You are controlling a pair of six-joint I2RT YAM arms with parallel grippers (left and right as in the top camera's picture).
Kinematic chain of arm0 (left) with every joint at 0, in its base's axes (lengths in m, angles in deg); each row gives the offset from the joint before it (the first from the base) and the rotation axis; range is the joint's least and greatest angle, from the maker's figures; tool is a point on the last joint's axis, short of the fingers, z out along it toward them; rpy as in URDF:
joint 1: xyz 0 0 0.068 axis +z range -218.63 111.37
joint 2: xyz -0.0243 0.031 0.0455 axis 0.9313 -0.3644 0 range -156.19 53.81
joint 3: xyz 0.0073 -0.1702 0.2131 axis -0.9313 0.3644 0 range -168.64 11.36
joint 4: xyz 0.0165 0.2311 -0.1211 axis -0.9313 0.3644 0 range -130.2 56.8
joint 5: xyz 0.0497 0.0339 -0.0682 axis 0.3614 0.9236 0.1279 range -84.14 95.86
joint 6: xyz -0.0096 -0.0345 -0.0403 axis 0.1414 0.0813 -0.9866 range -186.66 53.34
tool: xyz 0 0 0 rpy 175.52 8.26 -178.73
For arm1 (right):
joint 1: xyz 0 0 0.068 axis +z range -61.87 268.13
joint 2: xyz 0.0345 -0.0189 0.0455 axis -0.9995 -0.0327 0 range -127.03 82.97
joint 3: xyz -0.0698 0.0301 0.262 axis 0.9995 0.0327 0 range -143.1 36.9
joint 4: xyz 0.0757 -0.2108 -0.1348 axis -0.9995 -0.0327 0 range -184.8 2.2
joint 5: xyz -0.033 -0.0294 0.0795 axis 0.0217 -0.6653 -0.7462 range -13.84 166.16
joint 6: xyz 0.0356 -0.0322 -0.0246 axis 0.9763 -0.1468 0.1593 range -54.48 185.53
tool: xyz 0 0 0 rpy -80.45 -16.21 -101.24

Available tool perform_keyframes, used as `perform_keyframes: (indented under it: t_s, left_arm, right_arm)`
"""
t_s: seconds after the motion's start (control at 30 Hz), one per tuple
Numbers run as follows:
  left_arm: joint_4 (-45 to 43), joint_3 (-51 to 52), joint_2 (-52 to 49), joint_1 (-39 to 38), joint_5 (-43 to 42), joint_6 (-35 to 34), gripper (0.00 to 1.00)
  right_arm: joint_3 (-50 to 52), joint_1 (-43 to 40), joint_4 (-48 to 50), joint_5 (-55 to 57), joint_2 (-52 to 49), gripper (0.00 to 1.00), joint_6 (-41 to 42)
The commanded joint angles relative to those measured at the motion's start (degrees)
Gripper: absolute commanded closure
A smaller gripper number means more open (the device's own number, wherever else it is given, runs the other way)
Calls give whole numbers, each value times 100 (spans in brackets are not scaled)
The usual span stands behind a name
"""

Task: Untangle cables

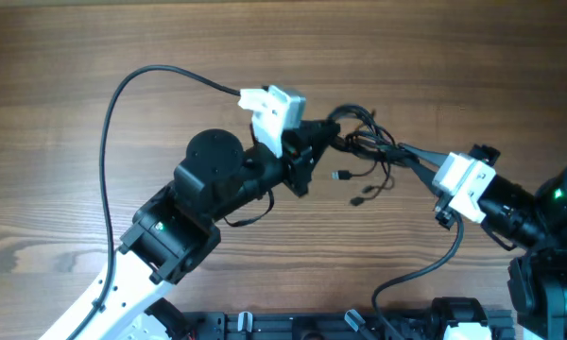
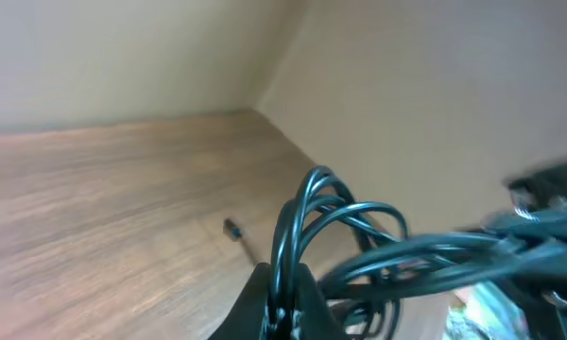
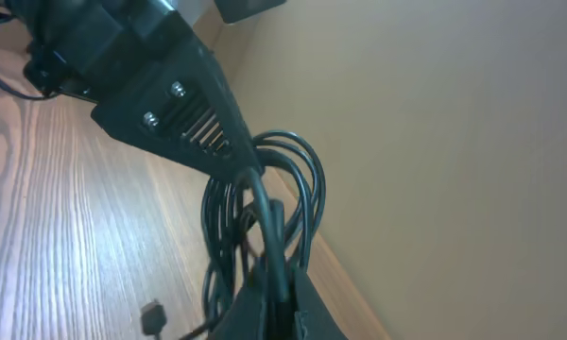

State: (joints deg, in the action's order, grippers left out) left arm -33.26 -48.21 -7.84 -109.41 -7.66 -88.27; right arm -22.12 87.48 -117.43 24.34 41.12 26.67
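The cables (image 1: pixel 367 142) are a tangle of thin black cords held above the wooden table between my two grippers. Loose ends with small plugs (image 1: pixel 342 176) hang below it. My left gripper (image 1: pixel 327 140) is shut on loops at the tangle's left side; the left wrist view shows the loops (image 2: pixel 321 217) rising from its jaws (image 2: pixel 285 300). My right gripper (image 1: pixel 418 161) is shut on strands at the tangle's right side. In the right wrist view the cords (image 3: pixel 265 208) run up from its jaws (image 3: pixel 276 293) to the left gripper's black body (image 3: pixel 170 104).
The wooden table (image 1: pixel 76 57) lies under both arms. A thick black camera cable (image 1: pixel 123 90) arcs from the left arm's white camera module (image 1: pixel 274 109). The right arm's white module (image 1: pixel 465 184) has its own cable looping down. A black rail (image 1: pixel 293 326) runs along the front edge.
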Motion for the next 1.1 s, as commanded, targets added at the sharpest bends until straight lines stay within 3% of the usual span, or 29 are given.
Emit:
perform_keyframes:
  t_s: [0.0,0.07,0.2,0.33,0.47,0.53,0.6,0.63,0.67,0.73,0.83,0.9,0.97,1.07]
  left_arm:
    - [271,-11,4,92,1386,-634,96]
    - [389,-11,4,94,1513,-651,96]
    - [804,-11,4,136,2205,-1539,96]
    - [835,-11,4,140,2258,-2236,96]
    - [699,-11,20,140,1729,-2046,96]
    - [420,-11,20,140,1117,-1318,96]
    - [131,-11,20,140,398,-463,96]
    - [52,-13,26,140,9,68,96]
    - [52,-13,37,140,-138,369,96]
    - [55,-13,48,140,-297,826,96]
    - [55,-11,52,140,-647,1248,96]
    - [57,-11,52,140,-686,1246,96]
    - [57,-11,52,120,-839,1432,96]
    - [-11,-13,52,74,-957,1519,96]
  right_arm:
    - [-87,-17,170,247,33,96,367]
    - [-87,-17,439,546,33,96,962]
    - [-87,-17,911,1366,33,96,2564]
    - [-87,-17,901,2179,33,96,4197]
    - [-87,-17,601,2809,33,96,6008]
    - [-87,-17,595,2785,33,96,6043]
    - [-87,-17,474,2787,33,70,6002]
    - [-87,-17,354,2789,33,45,5976]
    - [-87,-17,269,2787,33,30,5882]
    - [-87,-17,166,2702,33,8,5337]
    - [-87,-17,149,1408,33,5,3429]
    - [-87,-17,151,776,33,5,2618]
    - [-87,-17,184,321,33,5,2186]
    - [-87,-17,160,-101,31,9,2192]
